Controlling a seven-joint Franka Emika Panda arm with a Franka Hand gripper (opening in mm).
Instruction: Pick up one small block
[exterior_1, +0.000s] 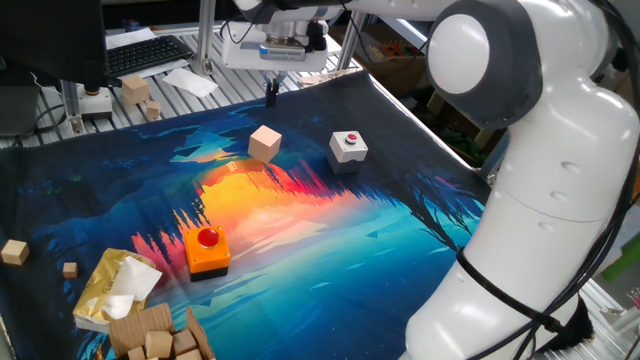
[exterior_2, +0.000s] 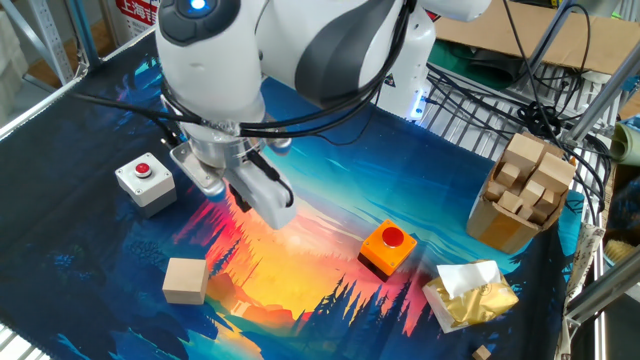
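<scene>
Robot's black two-finger gripper (exterior_2: 241, 203) hangs in the air above the mat, short of the plain tan wooden cube (exterior_2: 185, 280), holding nothing; I cannot tell how wide it is. That cube (exterior_1: 264, 143) sits near the white box with a red button (exterior_1: 347, 146).

Glossy white arm (exterior_1: 545, 190), grey joint caps, black cables (blue light on top)

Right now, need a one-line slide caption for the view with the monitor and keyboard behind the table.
Franka gripper hovers above the mat, short of the small block, white button box alongside.

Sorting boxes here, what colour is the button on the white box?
Red, on the white box; clearest in the other fixed view.
</scene>
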